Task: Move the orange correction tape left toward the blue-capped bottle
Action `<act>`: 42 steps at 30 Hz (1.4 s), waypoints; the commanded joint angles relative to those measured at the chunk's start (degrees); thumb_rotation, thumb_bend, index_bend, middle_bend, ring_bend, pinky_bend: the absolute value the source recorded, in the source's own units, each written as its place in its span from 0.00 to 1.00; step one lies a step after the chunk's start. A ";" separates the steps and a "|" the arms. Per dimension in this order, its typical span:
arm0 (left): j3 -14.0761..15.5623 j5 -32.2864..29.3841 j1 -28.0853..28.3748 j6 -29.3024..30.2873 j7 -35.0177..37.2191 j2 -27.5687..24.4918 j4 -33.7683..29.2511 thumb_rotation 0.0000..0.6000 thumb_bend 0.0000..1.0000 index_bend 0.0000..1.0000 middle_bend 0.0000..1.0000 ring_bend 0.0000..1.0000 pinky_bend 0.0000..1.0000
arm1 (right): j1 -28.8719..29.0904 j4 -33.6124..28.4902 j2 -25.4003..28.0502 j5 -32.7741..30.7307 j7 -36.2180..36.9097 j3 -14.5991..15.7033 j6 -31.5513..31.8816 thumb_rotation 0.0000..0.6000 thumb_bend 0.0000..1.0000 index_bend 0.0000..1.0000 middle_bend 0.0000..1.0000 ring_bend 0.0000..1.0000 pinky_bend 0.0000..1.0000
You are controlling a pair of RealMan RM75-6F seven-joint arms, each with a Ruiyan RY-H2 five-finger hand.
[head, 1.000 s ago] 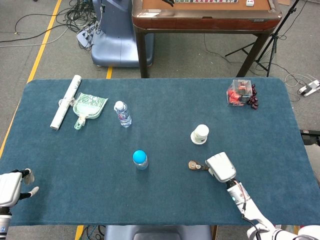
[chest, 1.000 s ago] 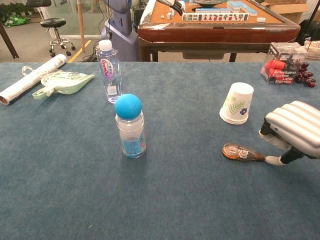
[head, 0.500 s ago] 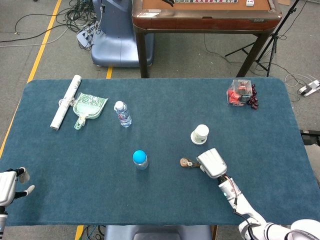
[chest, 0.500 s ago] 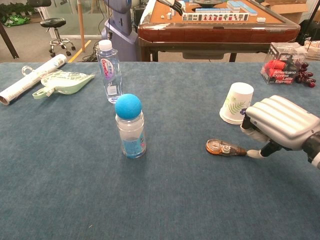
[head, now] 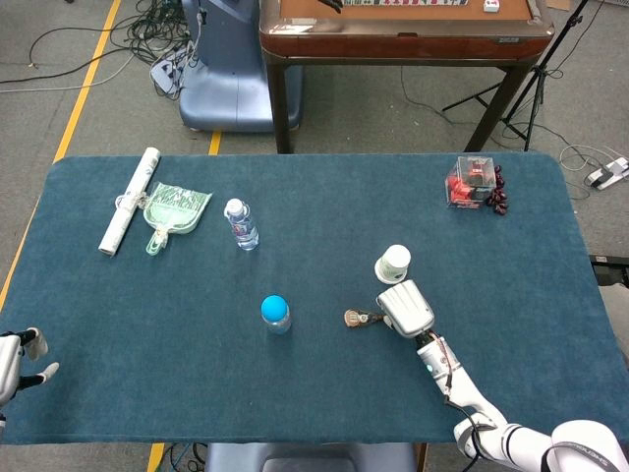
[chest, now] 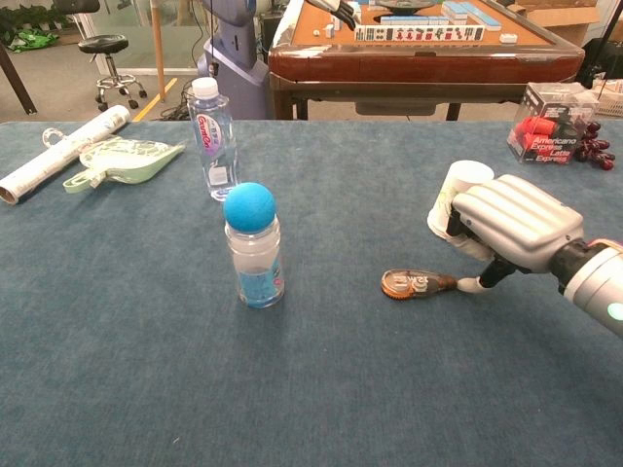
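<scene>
blue-capped bottle (chest: 253, 246) upright mid-table, left of my work. my right hand (chest: 508, 222) fingers curled down, gripping nothing, one fingertip (chest: 470, 285) against tail of orange correction tape (chest: 414, 283). tape lies flat between bottle and paper cup (head: 393, 263), apart from bottle. judge it light, stiff plastic, slides easily on cloth; push at tail end, no lift. since second ago: tape and hand shifted left. left hand (head: 12, 360) at table edge, fingers apart, drawn back.

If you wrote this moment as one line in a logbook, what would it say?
right robot hand: fingertip touching orange correction tape | tape: flat on table, right of blue-capped bottle, apart | left robot hand: table edge
</scene>
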State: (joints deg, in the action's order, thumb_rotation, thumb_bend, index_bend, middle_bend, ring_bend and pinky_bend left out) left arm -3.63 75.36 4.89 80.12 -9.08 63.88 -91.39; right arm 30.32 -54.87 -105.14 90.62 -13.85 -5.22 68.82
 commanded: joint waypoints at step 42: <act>0.19 -1.33 0.43 -1.44 -1.27 0.46 0.63 1.00 0.02 0.63 0.63 0.55 0.73 | 1.23 -8.99 1.77 0.00 -3.31 2.58 -0.77 1.00 0.00 1.00 1.00 1.00 0.93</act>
State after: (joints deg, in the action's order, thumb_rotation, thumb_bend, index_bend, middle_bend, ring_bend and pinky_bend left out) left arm -3.45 74.02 5.32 78.69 -10.35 64.35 -90.76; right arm 31.44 -64.13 -103.12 90.72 -17.26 -2.56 68.22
